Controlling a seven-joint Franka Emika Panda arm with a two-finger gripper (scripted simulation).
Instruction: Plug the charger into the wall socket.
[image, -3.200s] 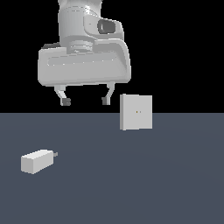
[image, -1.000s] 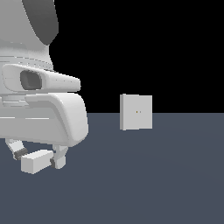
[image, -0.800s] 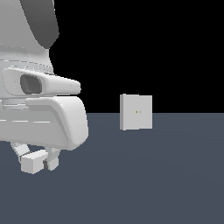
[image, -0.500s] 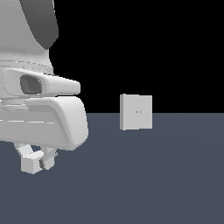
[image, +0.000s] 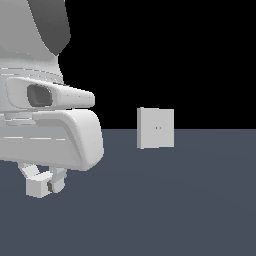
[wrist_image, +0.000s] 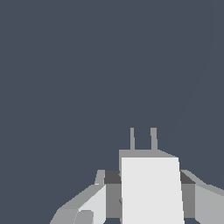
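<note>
Jaws clamped on both sides of the charger, so the gripper has it held, prongs pointing out clear of the fingers. A second ago the fingers straddled the block on the floor; now it sits higher, so lifted. Wall socket stands upright, well apart toward the exterior view's right. Next, probably carry and align.

Flat dark slate-grey floor, plain and unmarked, running back to a straight horizon. Black backdrop above it. Same grey surface filling the wrist view.
</note>
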